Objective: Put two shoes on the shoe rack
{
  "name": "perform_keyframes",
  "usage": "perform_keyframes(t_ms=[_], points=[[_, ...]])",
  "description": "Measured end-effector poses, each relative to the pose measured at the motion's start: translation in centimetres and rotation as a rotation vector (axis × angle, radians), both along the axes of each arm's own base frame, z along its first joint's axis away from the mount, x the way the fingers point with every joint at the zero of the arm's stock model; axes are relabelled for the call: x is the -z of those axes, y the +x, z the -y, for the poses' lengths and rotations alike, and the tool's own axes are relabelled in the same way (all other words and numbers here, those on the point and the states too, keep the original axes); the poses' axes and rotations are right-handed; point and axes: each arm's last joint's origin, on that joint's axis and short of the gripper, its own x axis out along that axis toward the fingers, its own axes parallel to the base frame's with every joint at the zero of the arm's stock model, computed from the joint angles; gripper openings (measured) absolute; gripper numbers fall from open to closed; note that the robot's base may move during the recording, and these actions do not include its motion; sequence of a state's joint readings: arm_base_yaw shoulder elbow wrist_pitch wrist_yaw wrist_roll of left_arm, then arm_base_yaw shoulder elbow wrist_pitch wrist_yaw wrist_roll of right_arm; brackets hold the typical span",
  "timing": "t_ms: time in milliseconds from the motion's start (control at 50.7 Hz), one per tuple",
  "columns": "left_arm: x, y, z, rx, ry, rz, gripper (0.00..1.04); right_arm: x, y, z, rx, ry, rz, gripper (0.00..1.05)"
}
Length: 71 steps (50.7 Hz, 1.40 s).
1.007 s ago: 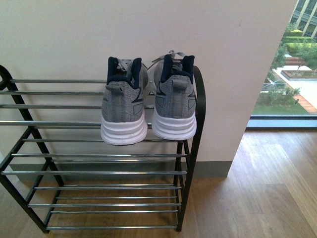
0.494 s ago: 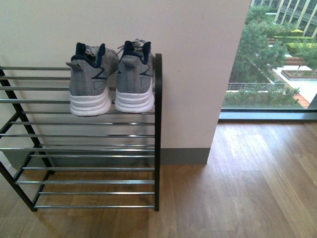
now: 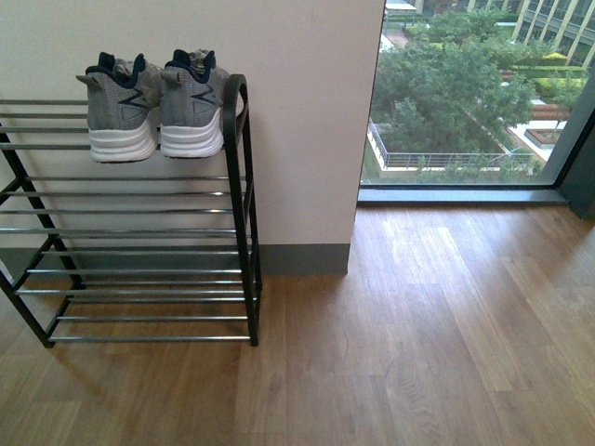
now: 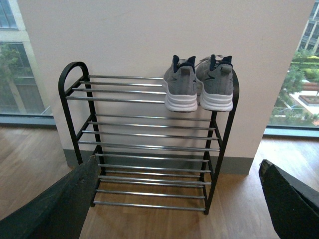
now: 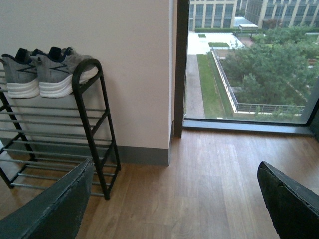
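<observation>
my left gripper [image 4: 179, 163] and right gripper [image 5: 175, 164] both gape empty; the shoes [image 3: 121, 111] sit at my ten o'clock atop the shoe rack [image 3: 241, 186], heels toward me, likely nearer my left arm.

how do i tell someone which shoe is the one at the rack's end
Against the cream wall beside the window stands a black-framed shoe rack with chrome bar shelves. On its top shelf sit two grey knit sneakers with white soles. Pick the end sneaker, beside the arched end frame nearer the window, not the inner sneaker.
</observation>
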<state>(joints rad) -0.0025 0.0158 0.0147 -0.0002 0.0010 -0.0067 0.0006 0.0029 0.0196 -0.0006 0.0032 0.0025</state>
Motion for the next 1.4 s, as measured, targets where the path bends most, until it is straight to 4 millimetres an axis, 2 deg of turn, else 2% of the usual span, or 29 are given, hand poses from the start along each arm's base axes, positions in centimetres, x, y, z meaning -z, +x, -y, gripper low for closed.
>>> perform_keyframes(t_ms=[1402], points=[[0.0, 0.0, 0.0, -0.001, 0.0, 0.0, 0.95, 0.0, 0.0, -0.01, -0.003, 0.0, 0.0, 0.95]])
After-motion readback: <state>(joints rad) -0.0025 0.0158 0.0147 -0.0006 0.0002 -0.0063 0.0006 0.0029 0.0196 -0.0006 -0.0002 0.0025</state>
